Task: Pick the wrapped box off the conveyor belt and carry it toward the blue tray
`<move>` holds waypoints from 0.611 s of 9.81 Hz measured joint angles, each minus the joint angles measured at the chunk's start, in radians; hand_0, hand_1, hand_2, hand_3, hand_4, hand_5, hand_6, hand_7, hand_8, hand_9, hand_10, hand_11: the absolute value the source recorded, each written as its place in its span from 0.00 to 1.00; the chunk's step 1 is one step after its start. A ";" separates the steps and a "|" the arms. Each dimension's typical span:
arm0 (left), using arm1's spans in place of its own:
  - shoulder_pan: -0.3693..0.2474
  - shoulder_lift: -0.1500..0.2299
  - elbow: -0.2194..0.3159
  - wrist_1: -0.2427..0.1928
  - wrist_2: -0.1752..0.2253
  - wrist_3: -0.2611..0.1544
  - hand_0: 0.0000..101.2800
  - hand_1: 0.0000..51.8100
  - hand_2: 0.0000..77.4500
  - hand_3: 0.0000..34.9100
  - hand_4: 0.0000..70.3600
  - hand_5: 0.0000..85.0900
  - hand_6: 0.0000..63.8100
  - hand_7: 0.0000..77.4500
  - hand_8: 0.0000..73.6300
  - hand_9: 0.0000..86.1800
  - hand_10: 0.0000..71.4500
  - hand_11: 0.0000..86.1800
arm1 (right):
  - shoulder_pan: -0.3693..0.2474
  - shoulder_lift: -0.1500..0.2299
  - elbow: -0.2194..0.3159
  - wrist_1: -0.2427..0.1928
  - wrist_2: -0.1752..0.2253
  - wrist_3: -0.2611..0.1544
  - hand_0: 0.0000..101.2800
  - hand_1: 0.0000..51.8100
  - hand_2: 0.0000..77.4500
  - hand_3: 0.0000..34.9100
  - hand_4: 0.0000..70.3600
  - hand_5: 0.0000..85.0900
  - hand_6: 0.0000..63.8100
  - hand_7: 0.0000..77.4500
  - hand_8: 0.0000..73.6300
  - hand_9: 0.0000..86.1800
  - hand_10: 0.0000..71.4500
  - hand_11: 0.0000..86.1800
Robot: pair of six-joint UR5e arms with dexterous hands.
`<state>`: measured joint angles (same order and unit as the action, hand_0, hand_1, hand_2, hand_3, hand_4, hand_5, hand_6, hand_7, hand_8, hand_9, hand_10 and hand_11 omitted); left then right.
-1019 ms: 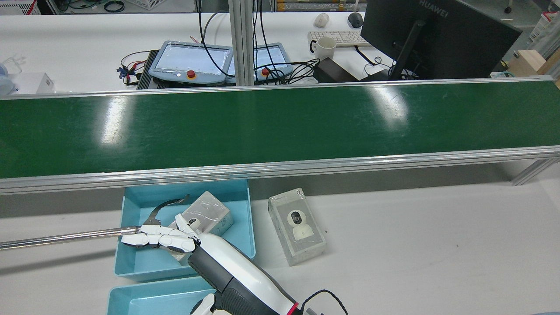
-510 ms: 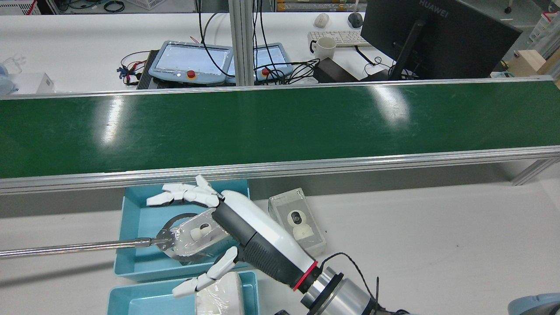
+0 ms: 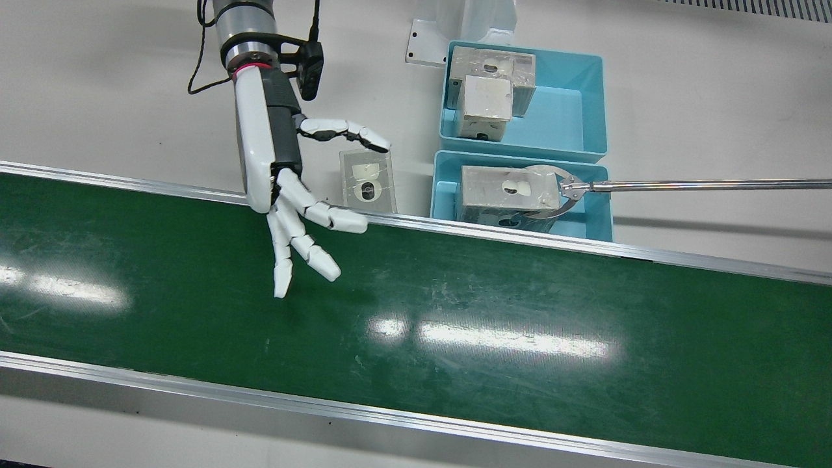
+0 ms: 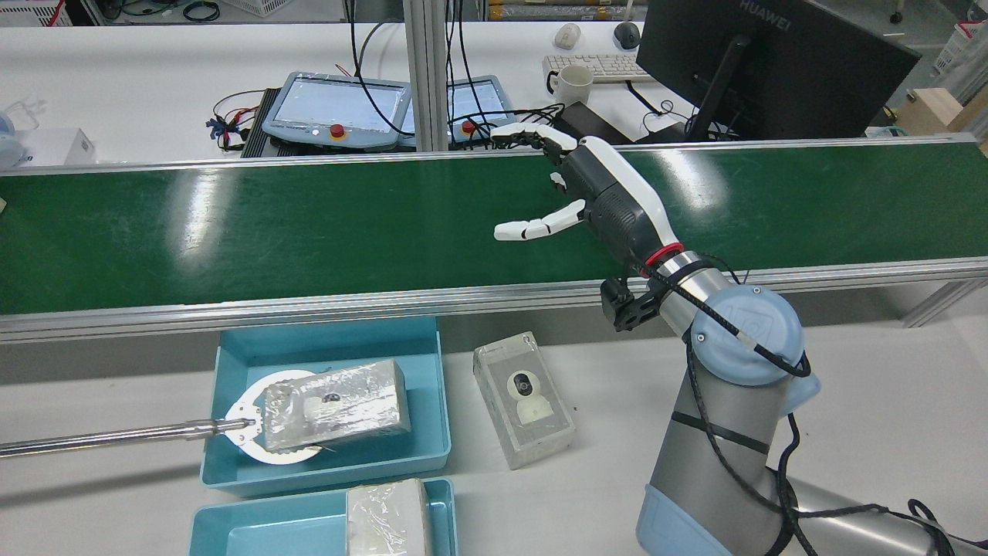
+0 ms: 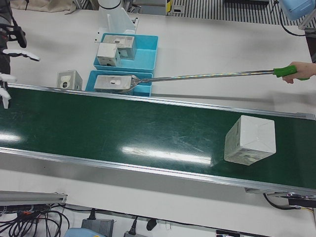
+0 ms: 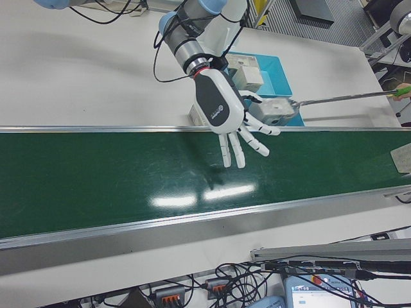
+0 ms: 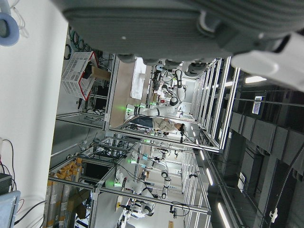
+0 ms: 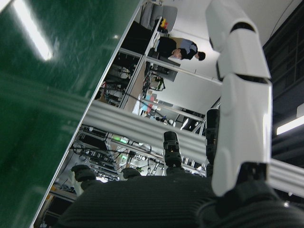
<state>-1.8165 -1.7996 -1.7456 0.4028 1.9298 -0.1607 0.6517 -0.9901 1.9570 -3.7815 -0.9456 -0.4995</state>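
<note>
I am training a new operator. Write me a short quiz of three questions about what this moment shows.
1. True or false: the right hand is shut on a box.
2. Where is the wrapped box that is not yet picked? A: on the conveyor belt. B: in a tray. C: on the white table.
3. Fill the gap: the grabber tool reaches a box in the blue tray that is ____ to the belt (nearer or farther).

Key: 1 false, it is open above the belt; 2 A; 3 nearer.
</note>
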 joint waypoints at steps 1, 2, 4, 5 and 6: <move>0.000 0.000 0.000 0.000 0.000 0.000 0.00 0.00 0.01 0.00 0.00 0.01 0.00 0.01 0.01 0.00 0.00 0.00 | 0.045 0.008 -0.035 0.002 -0.002 0.078 0.48 0.32 0.25 0.86 0.27 0.27 0.00 0.19 0.00 0.01 0.03 0.05; 0.000 0.000 0.000 0.000 0.000 0.000 0.00 0.00 0.01 0.00 0.00 0.01 0.00 0.01 0.01 0.00 0.00 0.00 | 0.075 0.020 -0.052 0.004 -0.002 0.145 0.48 0.31 0.25 0.85 0.25 0.24 0.00 0.19 0.00 0.01 0.05 0.07; 0.000 0.000 0.000 0.000 0.000 0.000 0.00 0.00 0.01 0.00 0.00 0.01 0.00 0.01 0.01 0.00 0.00 0.00 | 0.106 0.048 -0.055 0.031 -0.006 0.225 0.46 0.18 0.22 0.86 0.24 0.19 0.00 0.19 0.00 0.01 0.07 0.10; 0.000 0.000 0.000 0.000 0.000 0.000 0.00 0.00 0.01 0.00 0.00 0.01 0.00 0.01 0.01 0.00 0.00 0.00 | 0.116 0.056 -0.053 0.080 -0.008 0.247 0.43 0.19 0.18 0.86 0.15 0.13 0.00 0.13 0.00 0.01 0.08 0.11; 0.000 0.000 0.000 0.000 0.000 0.000 0.00 0.00 0.01 0.00 0.00 0.01 0.00 0.01 0.01 0.01 0.01 0.00 | 0.126 0.060 -0.052 0.142 -0.010 0.256 0.39 0.17 0.13 0.86 0.09 0.08 0.00 0.11 0.00 0.01 0.08 0.13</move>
